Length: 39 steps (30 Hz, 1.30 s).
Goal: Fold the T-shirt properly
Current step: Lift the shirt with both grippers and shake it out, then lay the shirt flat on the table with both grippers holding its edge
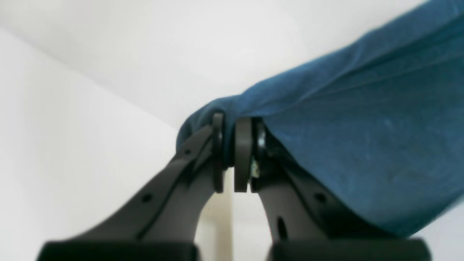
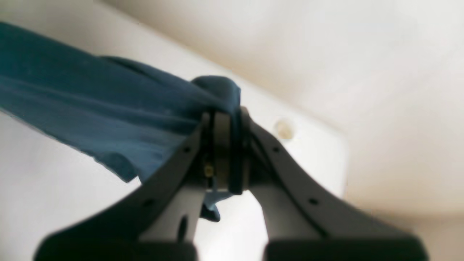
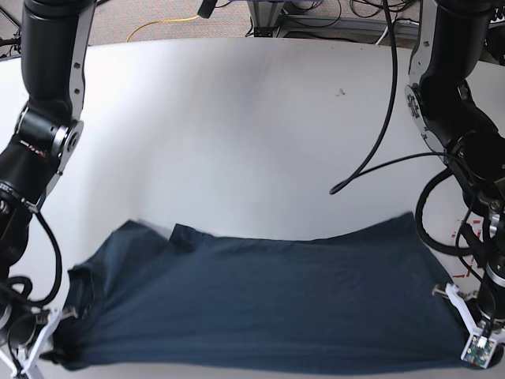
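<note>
Around: a black cable (image 3: 371,150) hangs down from the top and curls over the white table (image 3: 237,118). More wires and a yellow cord (image 3: 162,24) lie on the floor past the far edge of the table.
In the way: nothing sits on the table between the two arms. The cable tip hangs over the table just above the cloth's far right side.
Edges: the table's far edge curves along the top of the base view. The near edge is not in view.
Room: the far half of the table is bare white.
T-shirt (image 3: 268,304): dark blue, stretched wide across the near part of the table between the two grippers, with a sleeve end (image 3: 83,288) on the base view's left.
Left gripper (image 1: 233,156): closed tight on a bunched corner of the T-shirt, cloth running off to one side.
Right gripper (image 2: 226,152): pinched closed on the other end of the T-shirt, a small fold poking out over the fingertips (image 2: 221,127).
</note>
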Motion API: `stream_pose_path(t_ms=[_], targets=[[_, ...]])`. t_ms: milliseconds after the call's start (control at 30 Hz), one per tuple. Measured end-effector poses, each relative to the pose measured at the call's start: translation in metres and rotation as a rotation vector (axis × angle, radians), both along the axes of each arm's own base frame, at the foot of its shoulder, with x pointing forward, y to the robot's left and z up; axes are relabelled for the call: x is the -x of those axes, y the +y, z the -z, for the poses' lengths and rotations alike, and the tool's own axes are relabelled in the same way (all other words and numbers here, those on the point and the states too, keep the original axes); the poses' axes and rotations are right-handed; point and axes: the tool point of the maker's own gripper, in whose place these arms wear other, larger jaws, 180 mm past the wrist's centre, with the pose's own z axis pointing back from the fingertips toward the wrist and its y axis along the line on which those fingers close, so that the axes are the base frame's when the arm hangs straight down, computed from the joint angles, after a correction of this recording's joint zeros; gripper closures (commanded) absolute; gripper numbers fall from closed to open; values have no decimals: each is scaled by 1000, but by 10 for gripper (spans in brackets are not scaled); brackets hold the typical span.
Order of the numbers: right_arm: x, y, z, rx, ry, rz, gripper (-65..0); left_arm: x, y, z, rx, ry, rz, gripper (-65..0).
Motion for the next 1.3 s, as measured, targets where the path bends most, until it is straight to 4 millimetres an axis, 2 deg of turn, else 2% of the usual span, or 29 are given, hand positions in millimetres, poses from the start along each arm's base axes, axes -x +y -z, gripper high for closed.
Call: stream_pose_path(t_ms=[100,167,233,333,400,500,567,600,667,700,800,833,1000,1133,1300], targets=[[-7,5,-46,50,-66,-25,0,-2,4,-37,8,-71,-14,0],[-9,5,-70,70,-103,-28,0,-2,7,-61,11,-119,-15,0],[-7,4,-91,92,-138,-27,0,-4,5,-72,-5,-134,-12,0],[-6,0,-94,109,-142,-18,0,-8,-2,-72,-56,-116,6,0],[-6,-5,-84,113,-115,-7,0,-10,-7,-66,-70,-97,14,0],[-1,-13,-50,80,-61,2,0,-12,-12,-56,-74,-74,33,0],[8,-22,-18,44,-13,21,0,-11,-14,-42,-77,-53,43,0],[12,-26,-9,29,-2,27,0,-9,-15,-30,-81,-33,44,0],[24,-31,33,-15,70,32,0,-9,-16,-6,-83,22,46,0],[28,-33,44,-21,95,36,0,-7,-18,4,-86,42,49,0],[44,-30,94,-86,191,20,0,4,-22,43,-95,116,55,0],[48,-28,103,-111,198,9,0,8,-22,56,-99,146,52,0],[82,-27,175,-236,325,55,0,30,-11,137,-87,362,12,0],[111,-26,220,-279,423,85,0,59,0,197,-23,500,-22,0],[144,-22,245,-300,453,113,0,107,9,265,33,678,-70,0]])
